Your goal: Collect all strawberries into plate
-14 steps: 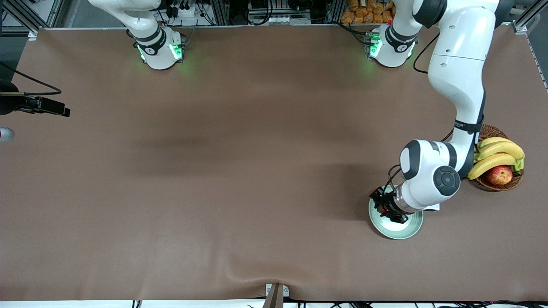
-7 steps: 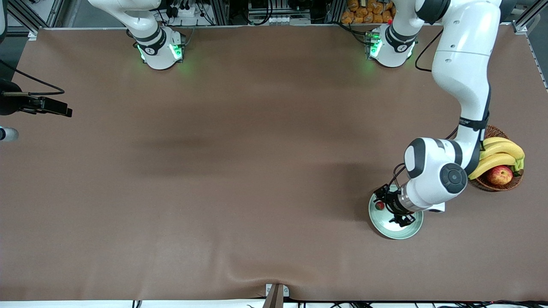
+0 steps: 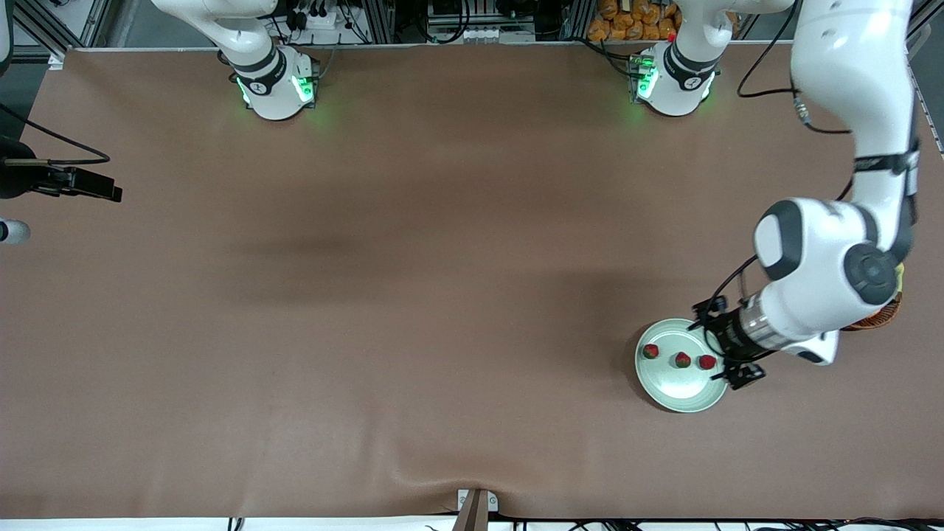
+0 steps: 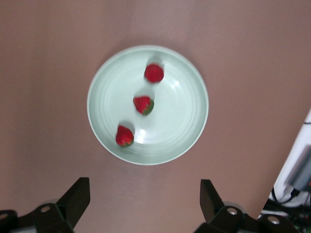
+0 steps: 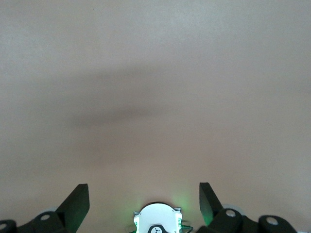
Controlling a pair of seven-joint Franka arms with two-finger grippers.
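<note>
Right arm: its base (image 3: 274, 85) is seen at the desk's edge along which both bases stand, toward the right arm's end; the arm is parked there, waiting.
Right pincer: seen at the left edge of the front view; in the right wrist view its fingers (image 5: 77, 203) are spread wide over bare brown desk (image 5: 155, 97), with nothing held between them.
Desk: a brown cloth-covered surface (image 3: 413, 280) is seen, bare across its middle.
Left arm base: placed at the same edge (image 3: 672, 85), toward the left arm's end of the desk.
Plate: a pale mint-green round plate (image 3: 675, 394) is set on the desk toward the left arm's end, closer to the edge nearest the front camera than to the bases' edge; the whole rim (image 4: 197, 131) is shown in the left wrist view.
Strawberries: three red berries (image 3: 650, 351) (image 3: 683, 360) (image 3: 706, 361) are lying inside the plate in a short row, apart from one another; all three are also seen in the left wrist view (image 4: 154, 73) (image 4: 143, 105) (image 4: 124, 136).
Left pincer: held over the plate's rim (image 3: 726, 346) on the side toward the left arm's end of the desk; its fingers (image 4: 77, 199) are spread wide and nothing is gripped.
Basket: a brown wicker rim (image 3: 881, 317) is glimpsed just past the left arm's wrist, near the desk's end edge; the rest is hidden by the arm.
</note>
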